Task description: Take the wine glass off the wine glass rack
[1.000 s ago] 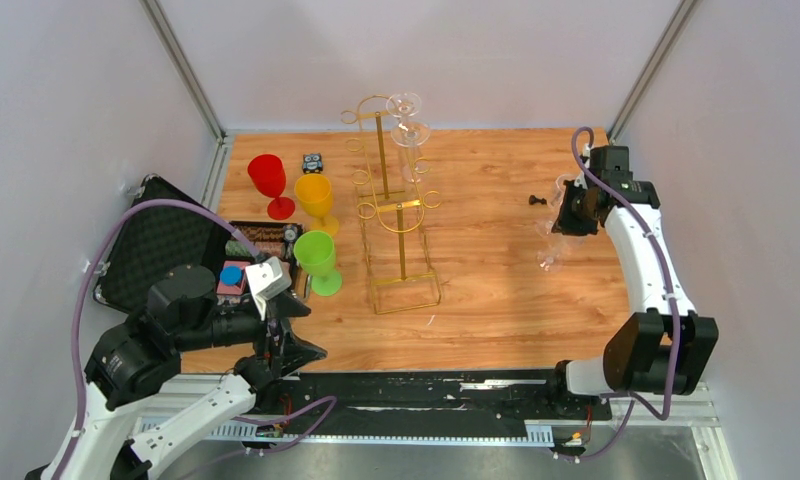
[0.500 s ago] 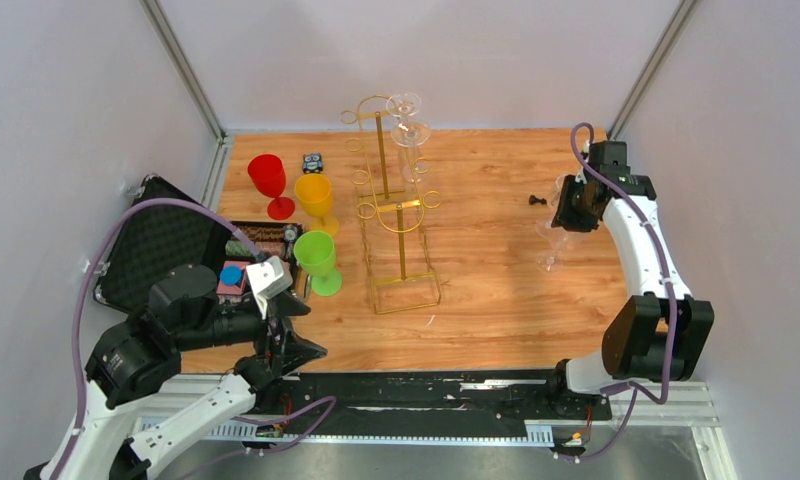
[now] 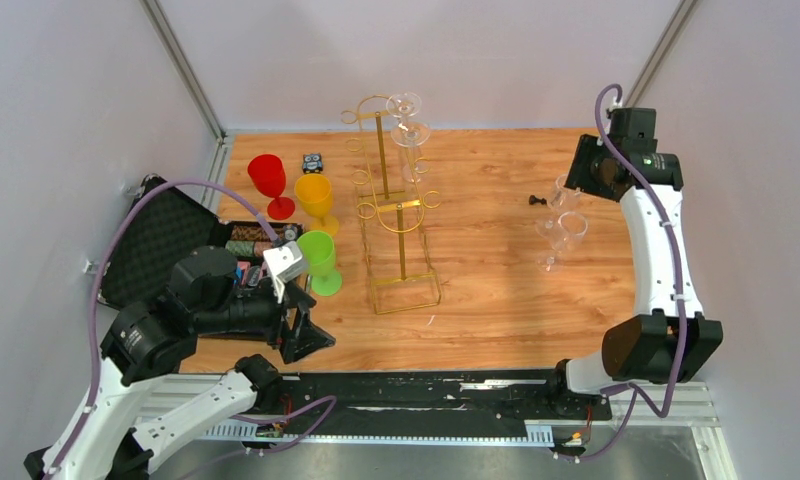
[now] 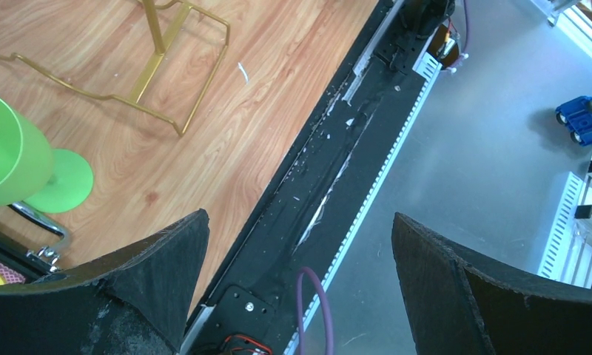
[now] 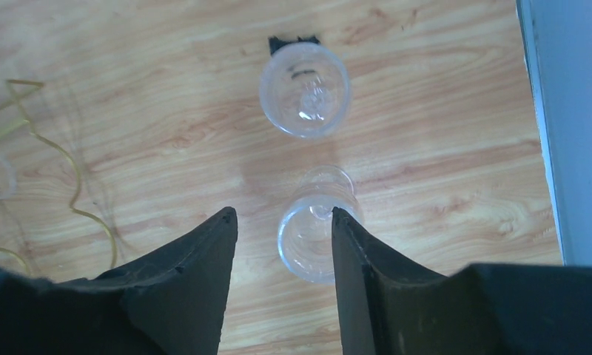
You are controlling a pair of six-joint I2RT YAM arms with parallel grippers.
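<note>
- Wine glass rack [image 4: 155, 29]: left wrist view shows the base wires only; the rest is cut off at the 12 o'clock edge.
- Green goblet [image 4: 8, 155]: bowl cropped at the 9 o'clock edge.
- Small black item [image 3: 538, 200]: too small to identify. In the right wrist view it is mostly hidden behind the clear glass [image 5: 305, 89].
- Open case [image 3: 156, 245]: contents partly hidden by the left arm [image 3: 216, 310].

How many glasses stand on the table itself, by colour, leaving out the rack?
Red glass: 1
Yellow glass: 1
Green glass: 1
Clear glass: 2
Total: 5
</note>
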